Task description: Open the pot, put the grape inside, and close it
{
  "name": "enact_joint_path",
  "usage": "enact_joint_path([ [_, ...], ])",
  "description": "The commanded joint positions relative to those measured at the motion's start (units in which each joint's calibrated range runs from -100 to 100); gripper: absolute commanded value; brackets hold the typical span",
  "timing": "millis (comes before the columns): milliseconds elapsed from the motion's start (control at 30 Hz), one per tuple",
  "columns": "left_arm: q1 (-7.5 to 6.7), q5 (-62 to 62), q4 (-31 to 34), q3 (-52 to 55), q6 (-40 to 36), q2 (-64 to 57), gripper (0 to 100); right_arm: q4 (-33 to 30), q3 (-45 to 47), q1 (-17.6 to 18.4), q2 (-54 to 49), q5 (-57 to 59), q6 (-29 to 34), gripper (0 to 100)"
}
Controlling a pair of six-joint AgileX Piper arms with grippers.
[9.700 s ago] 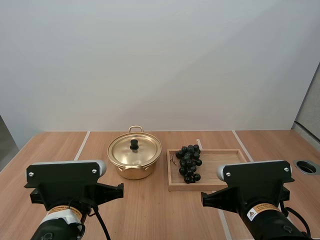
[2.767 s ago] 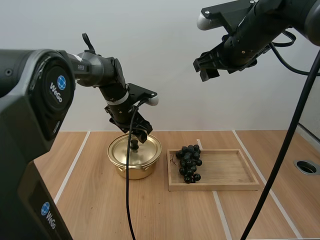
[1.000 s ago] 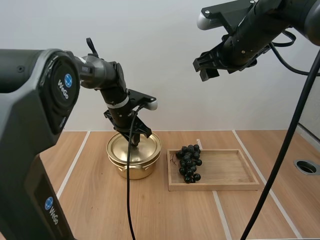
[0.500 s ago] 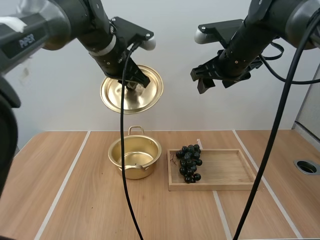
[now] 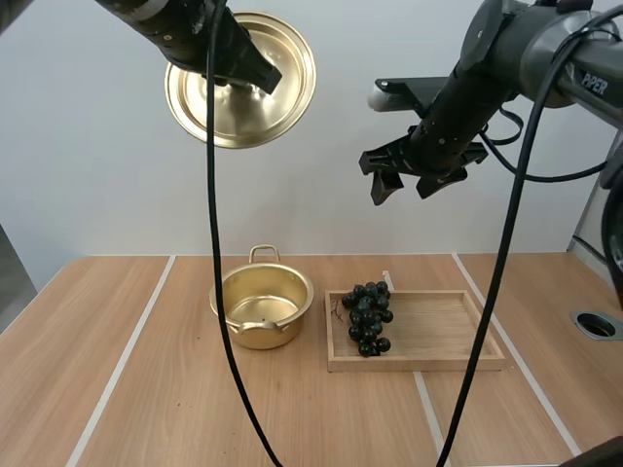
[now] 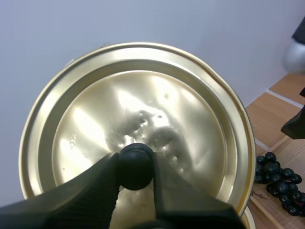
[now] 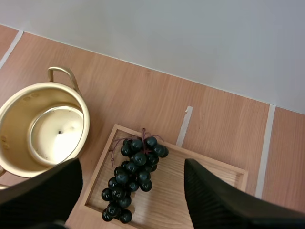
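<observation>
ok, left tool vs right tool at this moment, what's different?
Grip: the left tool is shut on the knob of the lid; the right tool is open and holds nothing.
Place: the left tool is roughly above the open pot; the right tool faces down at the grapes on the tray.
Shared: both are high above the table.

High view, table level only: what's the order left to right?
pot → grapes → bare right part of the tray → round hole at the table's right edge
</observation>
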Motion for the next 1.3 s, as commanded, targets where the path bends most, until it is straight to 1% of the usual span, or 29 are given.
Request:
enact_joint_path([
  [0,-0.25,-3.5,-0.3,-0.7,-0.5,-2.2,0,0.4,0.0,0.1,1.4,0.2,0.2,100],
  [300,-0.25,-4.7,-0.3,-0.8,-1.3,-4.0,0,3.6,0.0,0.3,7.9,0.2,-0.7,100],
  [400,-0.25,-4.7,-0.3,-0.8,-1.3,-3.9,0,3.6,0.0,1.3,9.8,0.2,-0.7,100],
  [600,-0.25,-5.4,-0.3,-0.8,-1.3,-3.9,0,2.6,0.0,3.2,12.6,0.2,0.2,100],
  [700,-0.25,-5.4,-0.3,-0.8,-1.3,-3.9,0,1.1,0.0,3.2,13.6,0.2,0.6,100],
  [1267,-0.25,-5.4,-0.3,-0.8,-1.3,-3.9,0,0.4,0.0,3.3,21.5,-0.4,0.9,100],
])
